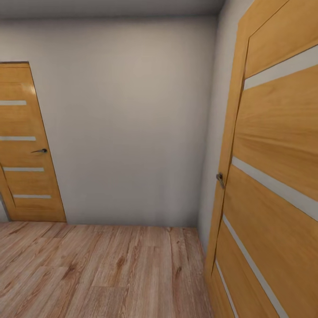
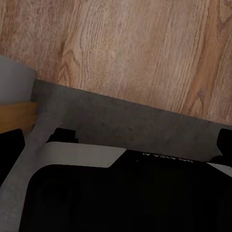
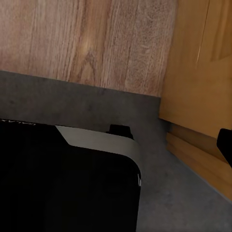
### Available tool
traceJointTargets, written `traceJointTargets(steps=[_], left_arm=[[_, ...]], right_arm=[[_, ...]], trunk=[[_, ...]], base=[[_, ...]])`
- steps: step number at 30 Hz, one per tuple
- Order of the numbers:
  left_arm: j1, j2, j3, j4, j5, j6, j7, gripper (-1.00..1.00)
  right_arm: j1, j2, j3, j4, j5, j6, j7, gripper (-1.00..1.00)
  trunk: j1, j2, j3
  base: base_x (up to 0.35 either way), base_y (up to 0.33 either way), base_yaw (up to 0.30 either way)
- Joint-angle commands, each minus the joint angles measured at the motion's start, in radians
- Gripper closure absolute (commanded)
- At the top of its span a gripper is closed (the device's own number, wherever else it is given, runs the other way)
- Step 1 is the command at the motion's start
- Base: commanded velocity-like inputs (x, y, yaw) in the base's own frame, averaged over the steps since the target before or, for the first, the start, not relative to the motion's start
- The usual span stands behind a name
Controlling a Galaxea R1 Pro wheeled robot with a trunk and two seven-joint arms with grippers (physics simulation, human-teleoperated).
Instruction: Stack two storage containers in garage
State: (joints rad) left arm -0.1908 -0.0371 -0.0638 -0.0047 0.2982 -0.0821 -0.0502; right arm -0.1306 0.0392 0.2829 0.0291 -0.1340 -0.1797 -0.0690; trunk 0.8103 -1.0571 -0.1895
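The two storage containers are out of view. In the left wrist view my left gripper (image 2: 142,137) hangs over dark grey concrete floor (image 2: 121,121), its two black fingertips (image 2: 63,135) wide apart and nothing between them. In the right wrist view my right gripper (image 3: 173,137) is likewise open and empty above the same grey floor (image 3: 87,101), next to a wooden door (image 3: 203,58). My black, white-edged base (image 2: 121,193) lies below both grippers.
Ahead is a plain pale wall (image 1: 128,123) over light wood-plank floor (image 1: 101,269). A wooden panel door (image 1: 24,145) stands at the left and another door (image 1: 274,176) very close on the right. The grey floor meets wood planks (image 2: 135,48) just beyond the base.
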Motion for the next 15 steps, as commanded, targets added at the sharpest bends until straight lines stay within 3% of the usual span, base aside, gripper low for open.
traceJointTargets(steps=[1, 15], left_arm=[[-0.001, 0.000, -0.007, 0.002, 0.010, -0.004, -0.003, -1.00], [-0.001, -0.003, -0.007, 0.002, 0.009, -0.004, -0.003, -1.00]], right_arm=[[-0.001, 0.001, 0.009, 0.003, -0.010, -0.006, -0.002, -1.00], [-0.001, 0.001, 0.009, 0.003, -0.010, -0.007, -0.002, -1.00]], trunk=[[0.000, -0.001, -0.001], [0.000, -0.001, -0.001]], base=[[0.001, 0.002, 0.000], [0.013, 0.000, 0.000]])
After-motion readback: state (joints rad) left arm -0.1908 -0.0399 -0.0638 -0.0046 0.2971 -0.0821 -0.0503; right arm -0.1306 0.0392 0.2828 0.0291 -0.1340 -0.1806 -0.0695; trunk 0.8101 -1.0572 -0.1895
